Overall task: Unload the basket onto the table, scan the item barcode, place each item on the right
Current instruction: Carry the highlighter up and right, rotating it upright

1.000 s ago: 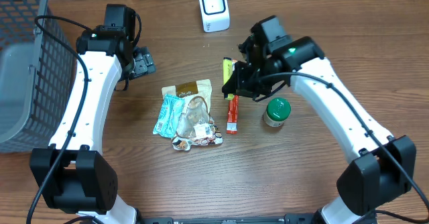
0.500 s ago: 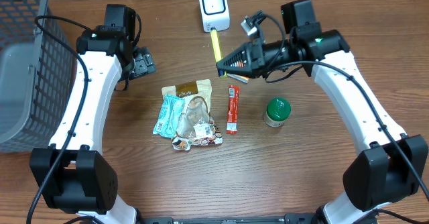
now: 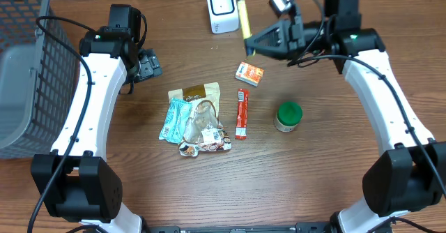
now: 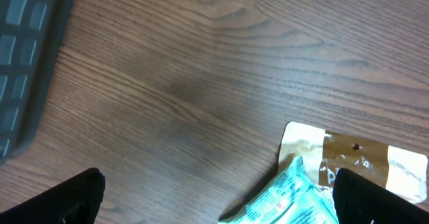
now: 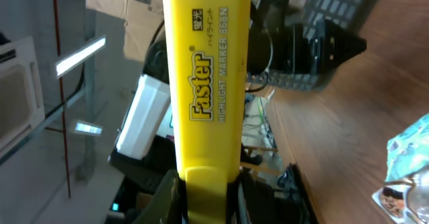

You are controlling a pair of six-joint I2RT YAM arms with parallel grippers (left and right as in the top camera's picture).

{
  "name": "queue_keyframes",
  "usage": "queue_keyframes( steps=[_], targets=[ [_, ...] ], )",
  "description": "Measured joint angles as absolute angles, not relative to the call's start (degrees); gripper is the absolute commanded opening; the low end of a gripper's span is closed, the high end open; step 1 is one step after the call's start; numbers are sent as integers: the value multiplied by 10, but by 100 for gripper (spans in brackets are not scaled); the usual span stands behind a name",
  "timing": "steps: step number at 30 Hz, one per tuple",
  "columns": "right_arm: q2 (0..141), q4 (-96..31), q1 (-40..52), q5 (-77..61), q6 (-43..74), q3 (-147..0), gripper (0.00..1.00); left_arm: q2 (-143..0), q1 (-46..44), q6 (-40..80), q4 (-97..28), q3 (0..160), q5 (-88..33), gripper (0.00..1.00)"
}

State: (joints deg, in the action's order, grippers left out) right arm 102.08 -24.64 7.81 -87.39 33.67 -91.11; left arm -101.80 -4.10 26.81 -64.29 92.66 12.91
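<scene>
The item is a yellow highlighter (image 3: 244, 18), printed "Faster", and my right gripper (image 3: 249, 46) is shut on its lower end. It is held off the table, just right of the white scanner (image 3: 221, 8) at the back edge. In the right wrist view the highlighter (image 5: 204, 83) fills the middle, rising from between the fingers of the right gripper (image 5: 206, 197). No barcode shows on the side I can see. My left gripper (image 3: 148, 65) hangs open at the left. In its wrist view the left gripper (image 4: 218, 207) has mostly bare wood between its fingers.
A grey wire basket (image 3: 21, 65) stands at the far left. A pile of snack packets (image 3: 195, 118), a red stick packet (image 3: 241, 113), a small orange box (image 3: 249, 73) and a green-lidded jar (image 3: 288, 116) lie mid-table. A teal packet (image 4: 295, 197) lies by the left gripper's right finger.
My right arm has lifted the highlighter from mid-table and carried it back and to the right, up beside the scanner. The orange box now shows. The left arm has not moved.
</scene>
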Motion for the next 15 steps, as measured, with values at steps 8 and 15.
queue_keyframes(
  steps=[8, 15],
  targets=[
    [1021, 70, 69, -872, 653, -912, 4, -1018, -41, 268, -644, 927, 129, 100],
    [1022, 389, 69, -833, 969, -912, 4, -1018, -41, 268, -643, 927, 129, 100]
  ],
)
